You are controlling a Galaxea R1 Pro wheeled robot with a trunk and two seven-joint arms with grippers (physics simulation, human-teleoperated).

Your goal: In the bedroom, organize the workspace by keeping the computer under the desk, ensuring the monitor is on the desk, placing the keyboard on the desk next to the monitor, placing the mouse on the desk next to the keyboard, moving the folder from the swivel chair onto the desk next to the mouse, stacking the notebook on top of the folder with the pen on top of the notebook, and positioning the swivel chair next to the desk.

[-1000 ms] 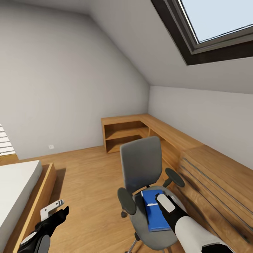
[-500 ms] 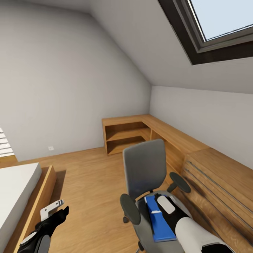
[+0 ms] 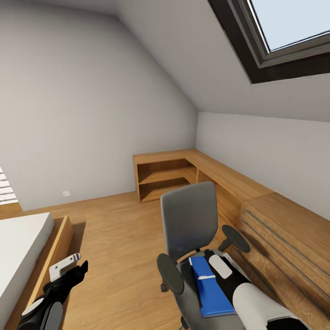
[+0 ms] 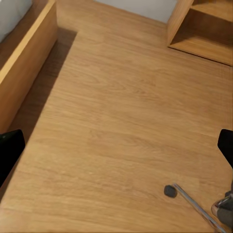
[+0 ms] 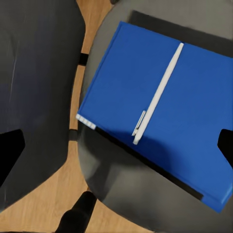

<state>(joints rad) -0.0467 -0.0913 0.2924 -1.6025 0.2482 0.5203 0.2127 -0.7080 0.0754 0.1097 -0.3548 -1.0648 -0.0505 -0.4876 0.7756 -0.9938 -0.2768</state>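
Task looks early, judging from what lies where.

- Bed (image 3: 20, 243) on the robot's left, bare wood floor (image 4: 121, 111) in between.
- Low wooden worktop (image 3: 220, 172) runs along the far and right walls; the part in view is bare, with no monitor, keyboard, mouse or computer on it or under it. So every placement step appears not yet done, though the rest of the worktop may be out of frame.
- Open shelf unit (image 3: 162, 176) at the worktop's far end: its compartments look empty.
- Swivel chair (image 3: 192, 243) stands just beside the worktop's drawer front, so the chair step may be near enough already.
- On the chair seat: a blue book (image 5: 160, 111), with a thin dark edge showing under it. That edge is probably the folder with the notebook on top, but I can't confirm it from these views.
- Pen (image 5: 158, 94) lies crosswise on the blue cover.
- Right end effector (image 5: 116, 141) hovers over that stack, fingers spread wide, holding nothing.
- Left end effector (image 3: 66, 266) hangs low over the floor near the bed, jaws apart, empty.

Left to do: move the stack to the worktop and restack it there, then everything else.
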